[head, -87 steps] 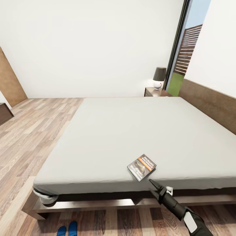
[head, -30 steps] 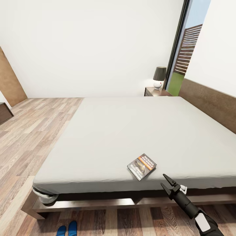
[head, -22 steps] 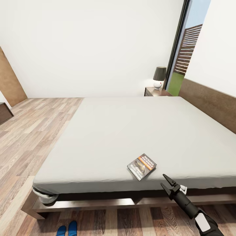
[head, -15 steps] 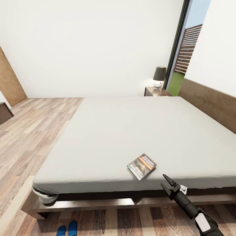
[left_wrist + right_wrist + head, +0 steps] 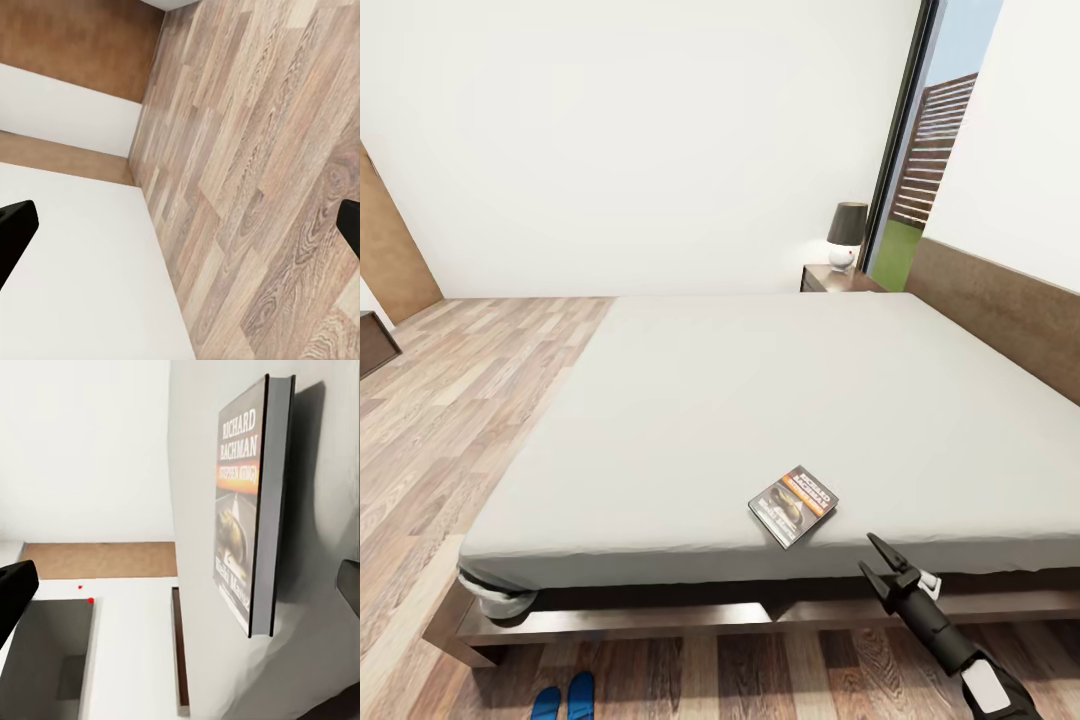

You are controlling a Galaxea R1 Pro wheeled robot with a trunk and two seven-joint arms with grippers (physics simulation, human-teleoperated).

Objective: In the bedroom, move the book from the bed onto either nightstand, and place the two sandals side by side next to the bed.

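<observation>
— On the near edge of the bed (image 5: 760, 400), what is lying there?

— The book (image 5: 793, 506) is lying flat on the grey mattress, close to the foot edge and right of centre, turned at a slant. From the right wrist view the book (image 5: 251, 510) is showing its cover with white lettering, an orange band and a greyish picture, resting on the sheet.

— Where is the right gripper (image 5: 881, 565) sitting?

— It is hanging just beyond the mattress edge, beside the bed frame, near the book but apart from it, its tips pointing up toward the book. Its two fingers are standing spread apart, pinching nothing. In the right wrist view the dark fingertips (image 5: 16, 589) are showing at the far sides of the picture, with the book between them farther off.

— And the left gripper (image 5: 180, 225)?

— Its fingertips (image 5: 15, 225) are also appearing wide apart at the picture's edges, holding nothing, with wood-plank floor (image 5: 255, 187) and a white wall beyond them.

— What about the sandals (image 5: 564, 696)?

— Both blue sandals are lying on the floor in front of the bed's foot, side by side, partly cut off by the picture's lower edge.

— Anything at the far side?

— A nightstand (image 5: 832, 279) is standing beside the headboard (image 5: 1000, 315), bearing a lamp (image 5: 846, 237) with a dark shade, next to the tall window (image 5: 925, 150).
</observation>
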